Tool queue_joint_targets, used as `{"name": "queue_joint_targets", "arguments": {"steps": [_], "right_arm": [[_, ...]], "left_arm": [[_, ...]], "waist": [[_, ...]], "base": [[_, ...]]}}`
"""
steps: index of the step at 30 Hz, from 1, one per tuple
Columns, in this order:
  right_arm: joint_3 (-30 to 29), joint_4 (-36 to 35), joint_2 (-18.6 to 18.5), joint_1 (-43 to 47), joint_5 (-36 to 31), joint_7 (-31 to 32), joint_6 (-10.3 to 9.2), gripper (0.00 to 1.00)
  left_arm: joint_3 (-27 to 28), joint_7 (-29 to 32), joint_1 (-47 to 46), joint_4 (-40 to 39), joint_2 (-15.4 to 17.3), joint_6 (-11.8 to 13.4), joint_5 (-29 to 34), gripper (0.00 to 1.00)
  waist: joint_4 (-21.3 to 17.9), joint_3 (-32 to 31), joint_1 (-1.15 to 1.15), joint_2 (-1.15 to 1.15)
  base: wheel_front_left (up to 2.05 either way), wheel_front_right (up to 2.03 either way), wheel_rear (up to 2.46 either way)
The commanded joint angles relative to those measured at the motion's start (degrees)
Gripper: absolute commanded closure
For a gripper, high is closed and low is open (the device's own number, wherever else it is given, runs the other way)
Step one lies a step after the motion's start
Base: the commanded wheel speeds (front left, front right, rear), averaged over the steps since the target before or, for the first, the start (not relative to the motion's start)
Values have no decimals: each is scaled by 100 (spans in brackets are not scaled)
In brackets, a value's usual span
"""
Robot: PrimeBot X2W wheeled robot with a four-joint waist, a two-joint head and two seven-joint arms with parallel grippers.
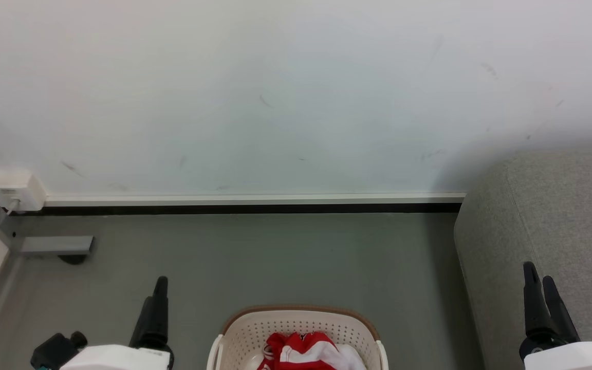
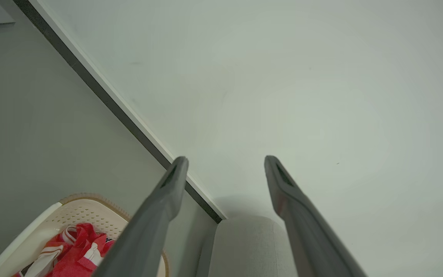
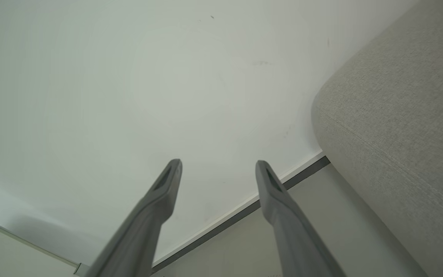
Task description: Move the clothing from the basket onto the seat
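Red and white clothing (image 1: 303, 352) lies bunched inside the cream basket (image 1: 296, 322) with a brown rim, on the floor at the bottom centre of the head view. The grey seat (image 1: 553, 231) rises at the right. My left gripper (image 1: 158, 288) points up at the lower left, to the left of the basket, and my right gripper (image 1: 540, 280) stands in front of the seat. In the left wrist view the left gripper (image 2: 225, 161) is open and empty, with the clothing (image 2: 75, 250), basket (image 2: 44, 223) and seat (image 2: 244, 246) below. The right gripper (image 3: 218, 164) is open and empty beside the seat (image 3: 398, 115).
A white wall (image 1: 275, 92) with a dark skirting strip (image 1: 250, 208) closes off the grey floor (image 1: 275, 257) behind the basket. A white socket box (image 1: 17, 190) sits on the wall at the left, above a grey bracket (image 1: 57, 245) near the floor.
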Motion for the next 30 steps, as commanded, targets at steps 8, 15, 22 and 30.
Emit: {"name": "queue_joint_targets", "arguments": {"steps": [8, 15, 22, 30], "right_arm": [[155, -124, -72, -2, -949, -184, -4, 0], [271, -69, -76, 40, -1604, -312, -5, 0], [327, -20, -79, 65, -2170, -431, -6, 0], [374, 4, -84, 66, -2737, -553, -7, 0]], "left_arm": [[-218, -178, -64, 56, 49, 265, 923, 0], [-386, -310, -80, 187, 52, 457, 1663, 0], [-440, -424, -47, 164, 60, 609, 2453, 0], [-484, -547, -41, 117, 108, 733, 3170, 0]], "waist": [[17, 15, 0, 0], [38, 15, 0, 0], [55, -3, 0, 0], [81, -14, 0, 0]], "base": [[0, 0, 0], [0, 0, 0], [0, 0, 0], [0, 0, 0]]}}
